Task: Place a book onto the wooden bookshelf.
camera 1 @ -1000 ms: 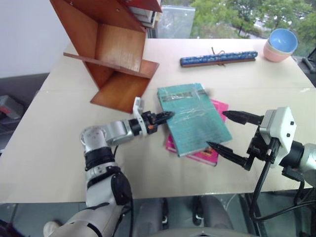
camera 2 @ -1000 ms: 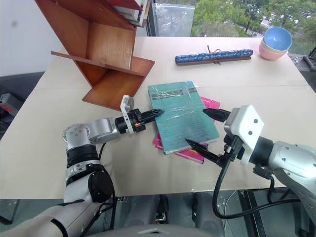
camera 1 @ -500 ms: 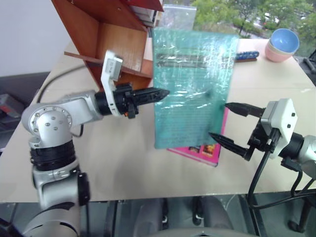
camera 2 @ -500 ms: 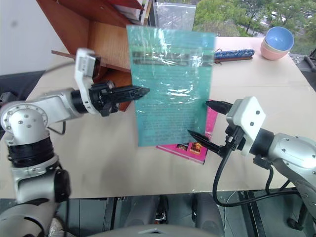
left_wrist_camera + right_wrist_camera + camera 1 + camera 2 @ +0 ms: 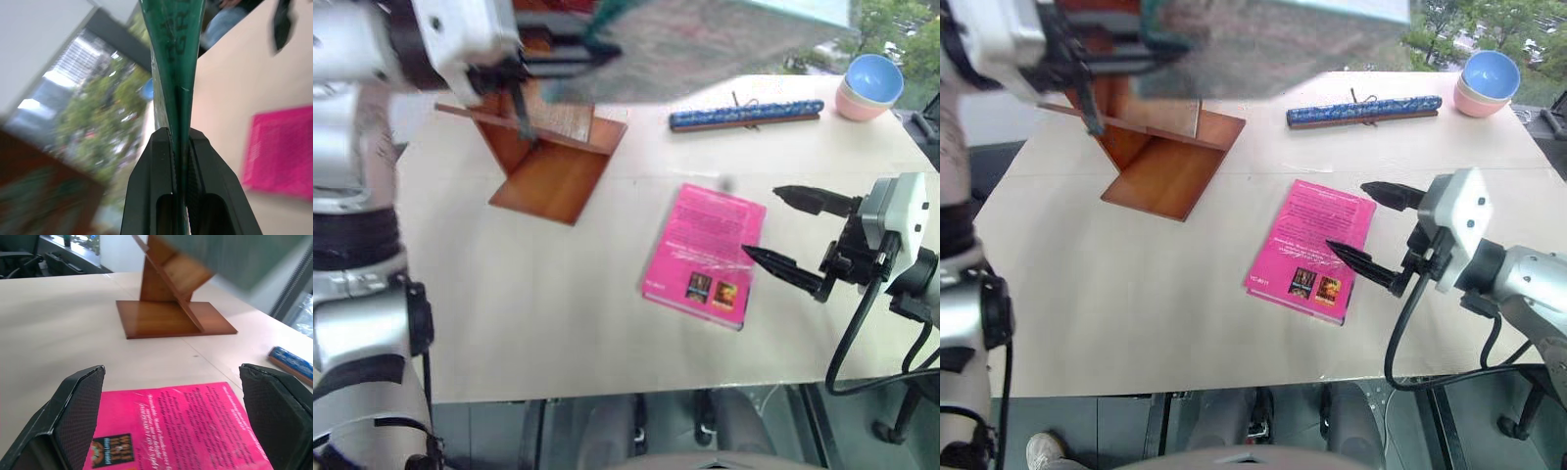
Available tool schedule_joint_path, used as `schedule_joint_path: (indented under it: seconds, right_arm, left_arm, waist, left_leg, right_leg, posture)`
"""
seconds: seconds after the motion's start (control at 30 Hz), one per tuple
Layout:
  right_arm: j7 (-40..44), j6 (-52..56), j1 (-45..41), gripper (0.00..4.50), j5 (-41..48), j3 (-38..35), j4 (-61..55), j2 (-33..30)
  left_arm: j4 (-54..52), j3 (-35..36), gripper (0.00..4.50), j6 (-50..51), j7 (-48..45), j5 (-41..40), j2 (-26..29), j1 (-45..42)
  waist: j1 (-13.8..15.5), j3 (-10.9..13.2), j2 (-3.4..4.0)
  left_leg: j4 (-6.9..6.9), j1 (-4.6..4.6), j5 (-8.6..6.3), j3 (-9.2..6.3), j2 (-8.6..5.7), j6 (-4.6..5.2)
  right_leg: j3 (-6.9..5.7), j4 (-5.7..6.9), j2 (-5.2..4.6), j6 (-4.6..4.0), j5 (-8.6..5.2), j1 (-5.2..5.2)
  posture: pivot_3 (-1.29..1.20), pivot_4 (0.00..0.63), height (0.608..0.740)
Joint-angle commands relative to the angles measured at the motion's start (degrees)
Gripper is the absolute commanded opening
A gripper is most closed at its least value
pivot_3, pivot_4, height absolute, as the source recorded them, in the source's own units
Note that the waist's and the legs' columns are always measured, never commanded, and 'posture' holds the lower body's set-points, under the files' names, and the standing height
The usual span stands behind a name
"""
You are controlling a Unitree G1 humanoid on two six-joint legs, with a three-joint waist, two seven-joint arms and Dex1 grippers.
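Note:
High above the table hangs the teal-green book [image 5: 705, 34], tipped nearly flat and blurred, next to the top of the wooden bookshelf [image 5: 553, 166]. My left gripper [image 5: 570, 61] is shut on its edge; in the left wrist view both fingers [image 5: 156, 186] clamp the book's spine [image 5: 173, 49]. My right gripper [image 5: 760, 222] stands open and level beside the right edge of the pink book [image 5: 710, 255], which lies flat on the table. Its wide-spread pads [image 5: 78, 406] hold nothing, with the pink book [image 5: 181, 426] below them.
A long blue wrapped roll [image 5: 747, 115] lies at the back of the table [image 5: 509, 304]. Stacked blue and pink bowls [image 5: 871, 86] stand at the back right corner. The shelf's base panel [image 5: 1170, 171] rests on the table's left rear.
My left arm has lifted the teal book from upright over the table to high beside the shelf's top, tipping it flatter. The right gripper stays open, almost where it was.

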Motion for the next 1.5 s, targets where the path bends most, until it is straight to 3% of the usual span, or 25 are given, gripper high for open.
schedule_joint_path:
  seconds: [0.03,0.2,0.33,0.6,0.67,0.8,0.9,1.07,1.2,1.27,1.4,1.5]
  right_arm:
    - [2.1,-2.4,-3.6,4.5,-1.3,0.8,1.6,-0.6]
    - [3.0,-3.1,-6.9,4.5,-2.9,3.5,3.3,0.5]
    - [2.5,-3.4,-8.8,4.5,-3.5,5.2,3.4,1.7]
    - [1.2,-2.8,-12.2,4.5,-4.4,7.1,2.6,3.1]
    - [1.1,-2.9,-12.6,4.5,-4.6,7.4,2.7,3.4]
    - [1.2,-2.6,-12.8,4.5,-4.0,7.0,2.5,3.4]
    - [1.9,-2.9,-12.6,4.5,-4.0,6.5,3.2,3.2]
    - [3.6,-2.7,-12.7,4.5,-4.0,5.8,5.5,2.5]
    - [4.3,-2.5,-13.1,4.5,-5.0,6.6,8.0,2.3]
    - [4.4,-2.8,-13.0,4.5,-5.9,7.1,8.4,2.4]
    - [3.8,-2.1,-9.9,4.5,-8.4,9.2,7.3,2.4]
    - [1.7,-1.6,-6.8,4.5,-10.9,8.7,7.5,2.5]
  left_arm:
    - [4.8,0.0,0.02,-7.1,-3.7,4.8,5.0,-1.9]
    - [16.2,-4.9,0.02,-19.9,-7.4,16.2,11.7,-5.4]
    - [25.2,-8.6,0.02,-27.5,-7.7,22.8,13.2,-8.0]
    - [31.9,-12.1,0.02,-24.0,-8.4,26.8,10.6,-9.0]
    - [33.0,-12.0,0.86,-23.7,-8.7,26.2,9.9,-8.4]
    - [33.2,-9.6,2.06,-24.0,-8.0,23.7,9.8,-6.6]
    - [26.8,-3.8,3.34,-16.3,-9.4,15.3,10.8,-1.7]
    - [8.7,9.1,3.34,9.6,-8.9,-1.7,13.9,9.4]
    - [-7.1,23.9,3.34,43.5,-6.3,-25.6,16.2,20.4]
    - [-11.8,29.5,3.34,55.1,-4.1,-35.5,16.1,25.1]
    - [-23.1,32.9,3.34,60.8,12.2,-49.5,2.6,35.3]
    - [-30.9,27.9,3.34,54.9,23.4,-45.6,-9.8,43.6]
  waist:
    - [-0.1,0.0,0.02]
    - [0.2,0.1,-0.04]
    - [0.2,0.1,-0.12]
    - [0.0,0.1,-0.2]
    - [0.0,0.1,-0.17]
    - [0.0,0.1,-0.2]
    - [0.0,0.1,-0.21]
    - [-0.2,0.1,-0.23]
    - [-0.7,0.2,-0.22]
    - [-0.7,0.2,-0.21]
    - [-0.3,0.1,0.02]
    - [0.1,0.2,-0.18]
  left_leg:
    - [0.0,0.0,0.0,0.03,0.01,0.0]
    - [0.0,-0.02,0.0,0.06,0.04,0.0]
    - [0.01,-0.07,-0.02,0.07,0.04,0.04]
    - [0.04,-0.05,-0.02,0.12,0.07,0.06]
    - [0.04,0.02,-0.01,0.15,0.11,0.04]
    - [0.11,0.02,0.0,0.19,0.13,0.04]
    - [0.12,-0.12,-0.02,0.21,0.12,0.07]
    - [0.3,-0.91,-0.01,0.08,0.13,0.07]
    - [0.33,-0.95,-0.02,-0.07,0.13,0.06]
    - [0.32,-0.86,-0.02,-0.12,0.13,0.06]
    - [0.46,-0.66,0.0,-0.25,0.05,0.03]
    - [0.45,0.12,-0.02,-0.26,0.04,0.02]
  right_leg:
    - [0.02,0.02,0.02,0.04,-0.02,-0.02]
    - [0.02,0.03,0.06,0.17,-0.11,-0.04]
    - [0.01,0.01,0.04,0.17,-0.11,-0.06]
    - [0.06,0.12,0.05,0.19,-0.11,-0.11]
    - [0.09,0.2,0.08,0.19,-0.12,-0.11]
    - [0.13,0.28,0.08,0.2,-0.11,-0.13]
    - [0.2,0.27,0.05,0.15,-0.08,-0.27]
    - [0.06,0.29,0.04,-0.04,0.05,-0.96]
    - [-0.08,0.19,0.03,-0.01,0.03,-0.85]
    - [-0.08,0.25,-0.02,0.16,-0.08,-0.77]
    - [-0.14,0.47,-0.18,0.21,-0.12,-0.56]
    - [-0.08,0.45,-0.21,0.2,-0.14,0.24]
  posture:
    - [0.0,0.15,0.738]
    - [0.0,0.15,0.738]
    - [0.0,0.15,0.738]
    - [0.0,0.15,0.738]
    - [0.0,0.15,0.738]
    - [0.0,0.15,0.738]
    - [0.0,0.15,0.738]
    - [0.0,0.15,0.738]
    - [0.0,0.15,0.738]
    - [0.0,0.15,0.738]
    - [0.0,0.15,0.738]
    - [0.0,0.15,0.738]
